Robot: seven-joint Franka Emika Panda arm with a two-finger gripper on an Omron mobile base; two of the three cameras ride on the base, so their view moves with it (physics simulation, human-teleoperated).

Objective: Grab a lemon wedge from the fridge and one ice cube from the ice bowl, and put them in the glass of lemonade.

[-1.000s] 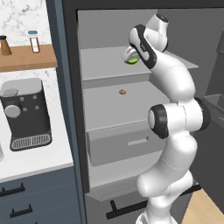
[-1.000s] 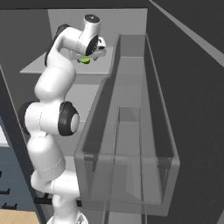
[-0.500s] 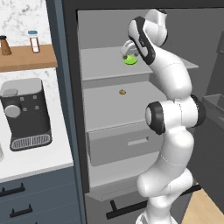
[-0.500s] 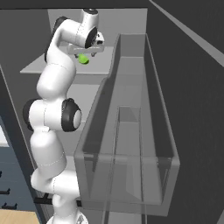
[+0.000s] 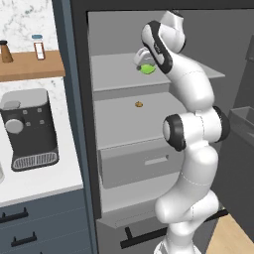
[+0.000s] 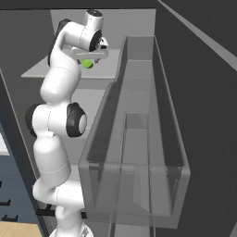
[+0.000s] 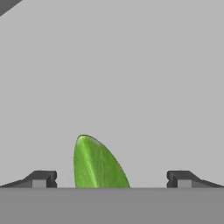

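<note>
Open fridge (image 5: 79, 124), dark grey outside, light grey inside. On its top shelf (image 5: 111, 74): the lemon wedge (image 5: 147, 69), bright green, smooth, pointed like a leaf tip. On the shelf below that one: 1 tiny brown round morsel (image 5: 139, 104), alone, well apart from the wedge. Lower still: a closed grey drawer (image 5: 141, 163) with a pale slot handle.

Gripper (image 7: 111, 178) just over the lemon wedge, jaws spread wide, 1 dark fingertip (image 7: 41, 178) on each side, wedge between them and nearer 1 tip, touching neither as far as visible. White arm bent across the front of the fridge, hiding part of both shelves.

On the fridge door: a long clear door bin (image 6: 139, 152), boxy, glassy walls, nothing visible inside.

Left of the fridge: white surface (image 5: 34, 178) carrying a dark coffee machine (image 5: 27, 129); above it a wooden wall shelf (image 5: 30, 69) with 2 small bottles, 1 brown (image 5: 6, 51), 1 pale (image 5: 38, 46).
</note>
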